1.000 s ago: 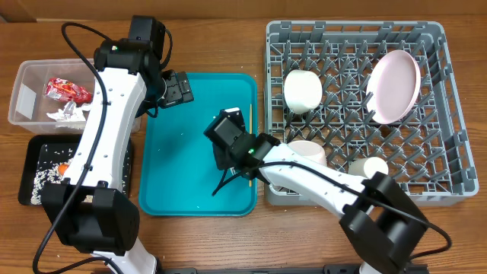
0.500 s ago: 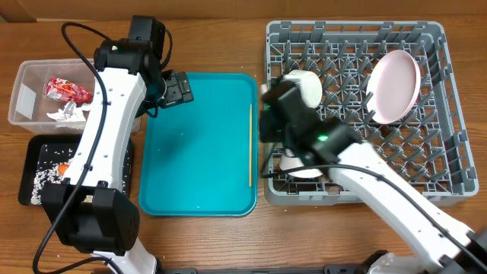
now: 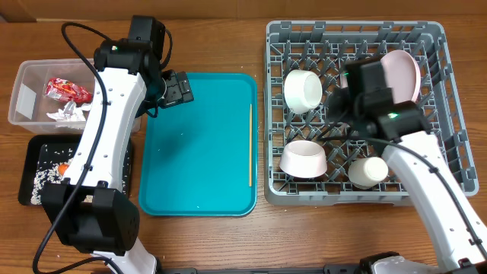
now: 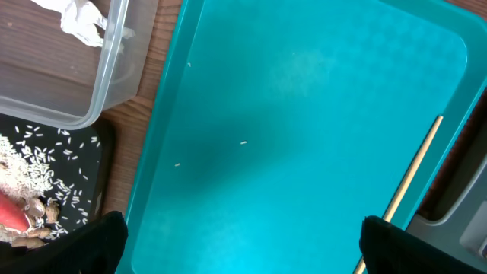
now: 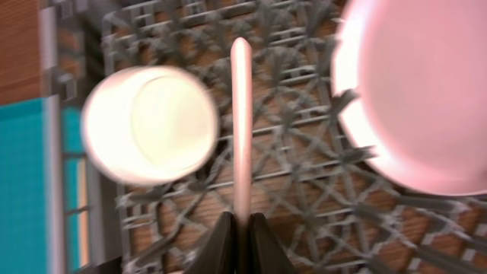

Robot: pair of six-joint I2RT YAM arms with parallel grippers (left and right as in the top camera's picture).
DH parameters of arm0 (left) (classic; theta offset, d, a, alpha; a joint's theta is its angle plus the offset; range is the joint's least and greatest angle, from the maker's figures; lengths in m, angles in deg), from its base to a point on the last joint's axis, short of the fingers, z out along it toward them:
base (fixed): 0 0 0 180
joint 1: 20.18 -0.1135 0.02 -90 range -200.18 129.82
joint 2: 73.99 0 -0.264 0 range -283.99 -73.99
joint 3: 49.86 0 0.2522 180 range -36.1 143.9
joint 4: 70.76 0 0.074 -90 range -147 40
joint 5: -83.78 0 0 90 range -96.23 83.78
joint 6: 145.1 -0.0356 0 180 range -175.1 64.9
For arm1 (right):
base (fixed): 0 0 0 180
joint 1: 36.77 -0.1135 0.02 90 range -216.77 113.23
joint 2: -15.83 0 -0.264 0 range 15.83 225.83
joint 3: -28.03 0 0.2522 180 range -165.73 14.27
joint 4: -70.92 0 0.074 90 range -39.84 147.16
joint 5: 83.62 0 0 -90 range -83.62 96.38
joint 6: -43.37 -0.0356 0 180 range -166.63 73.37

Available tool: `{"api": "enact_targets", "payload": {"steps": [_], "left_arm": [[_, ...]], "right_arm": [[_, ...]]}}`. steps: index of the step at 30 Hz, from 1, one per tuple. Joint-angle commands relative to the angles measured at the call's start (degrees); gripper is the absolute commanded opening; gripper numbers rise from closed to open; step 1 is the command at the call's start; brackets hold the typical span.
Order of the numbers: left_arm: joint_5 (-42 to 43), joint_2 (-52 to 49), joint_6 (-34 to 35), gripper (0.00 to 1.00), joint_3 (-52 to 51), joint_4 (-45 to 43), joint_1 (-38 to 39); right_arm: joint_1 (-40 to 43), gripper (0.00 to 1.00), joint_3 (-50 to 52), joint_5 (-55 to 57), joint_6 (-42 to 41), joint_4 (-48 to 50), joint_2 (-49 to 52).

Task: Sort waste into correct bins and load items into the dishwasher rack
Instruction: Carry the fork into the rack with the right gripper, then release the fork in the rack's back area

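My right gripper (image 3: 344, 106) (image 5: 241, 224) hovers over the grey dishwasher rack (image 3: 441, 46) (image 5: 304, 175), shut on a thin pale stick (image 5: 240, 114). I cannot tell whether it is a fork handle or a chopstick. It points between a white bowl (image 3: 303, 90) (image 5: 148, 125) and the pink plate (image 3: 396, 84) (image 5: 426, 99). A second bowl (image 3: 304, 158) and a cup (image 3: 369, 171) sit in the rack's front. A wooden chopstick (image 3: 249, 144) (image 4: 415, 167) lies on the teal tray (image 3: 198, 152) (image 4: 289, 114). My left gripper (image 3: 179, 89) (image 4: 243, 243) hangs open over that tray's far left corner.
The clear tub (image 3: 27, 76) (image 4: 99, 91) holds a red wrapper (image 3: 67, 90) and a white napkin (image 3: 65, 114) (image 4: 84, 19). The black tray (image 3: 38, 148) (image 4: 46, 152) in front of it holds rice (image 3: 42, 179) and a carrot (image 3: 65, 164) (image 4: 11, 217). A few grains lie on the teal tray.
My right arm has swung from the teal tray across to the rack, carrying the thin stick. The left arm has not moved.
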Motion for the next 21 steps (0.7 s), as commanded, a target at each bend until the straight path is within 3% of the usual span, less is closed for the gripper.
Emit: {"api": "enact_targets", "payload": {"steps": [1,13,21], "left_arm": [[-0.7,-0.6,-1.0,1.0,1.3,-0.1,0.4],[-0.7,-0.6,-1.0,1.0,1.3,-0.1,0.4],[-0.7,-0.6,-1.0,1.0,1.3,-0.3,0.4]], "right_arm": [[4.0,0.05,0.4,0.7,2.8,0.1,-0.6],[5.3,0.06,0.5,-0.2,10.0,0.1,8.6],[5.3,0.05,0.5,-1.6,10.4,0.7,16.5]]}}
